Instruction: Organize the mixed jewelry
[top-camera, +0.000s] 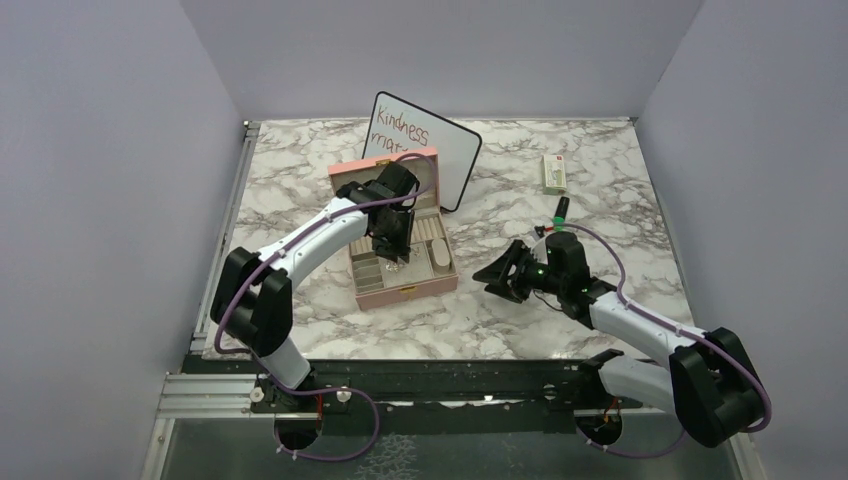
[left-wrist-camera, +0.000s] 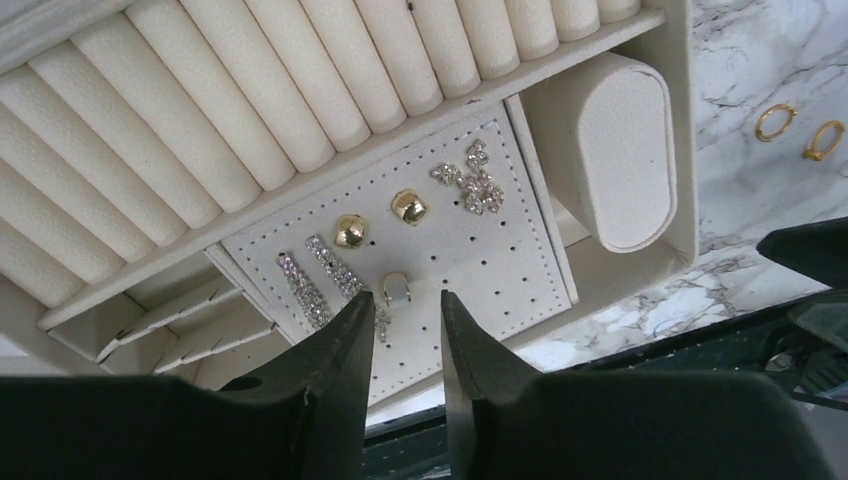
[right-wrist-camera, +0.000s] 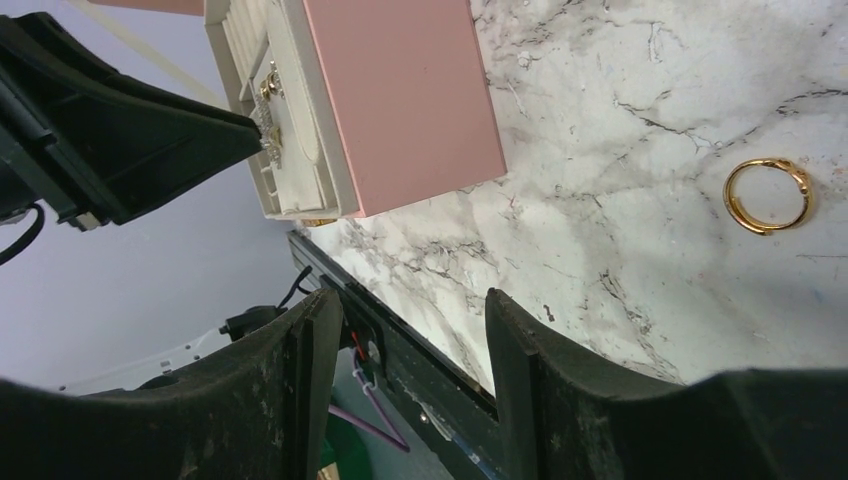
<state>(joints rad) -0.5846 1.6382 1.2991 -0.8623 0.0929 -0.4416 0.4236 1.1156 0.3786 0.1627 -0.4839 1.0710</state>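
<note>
Mixed jewelry (left-wrist-camera: 409, 207) sits partly inside an open pink box (top-camera: 405, 292) and partly loose on the bench (top-camera: 620, 180), a white slab veined in grey like marble. Plain lilac-grey walls (top-camera: 100, 150) close the bench in on the left, right and far sides. A whiteboard (top-camera: 450, 150) with handwriting leans behind the box. A white-green packet (top-camera: 553, 172) lies at the far right, well apart from the box.

The box's cream lining holds padded rolls (left-wrist-camera: 250, 90), a perforated card (left-wrist-camera: 500, 260) and an oval cushion (left-wrist-camera: 620, 150). On the card are two rounded gold studs (left-wrist-camera: 350, 230), a pair of long sparkling drops (left-wrist-camera: 305, 288), a sparkling cluster pair (left-wrist-camera: 472, 180) and a small gold hoop-like piece (left-wrist-camera: 396, 288). Two thin gold rings (left-wrist-camera: 775, 120) lie side by side on the bench just right of the box.

The left arm (top-camera: 320, 235) reaches over the box. The left jaws are narrowly parted with nothing between them, and the hoop-like piece lies just beyond their tips. The right arm (top-camera: 630, 318) is low over the bench to the right of the box. The right jaws are set moderately wide and are empty.
</note>
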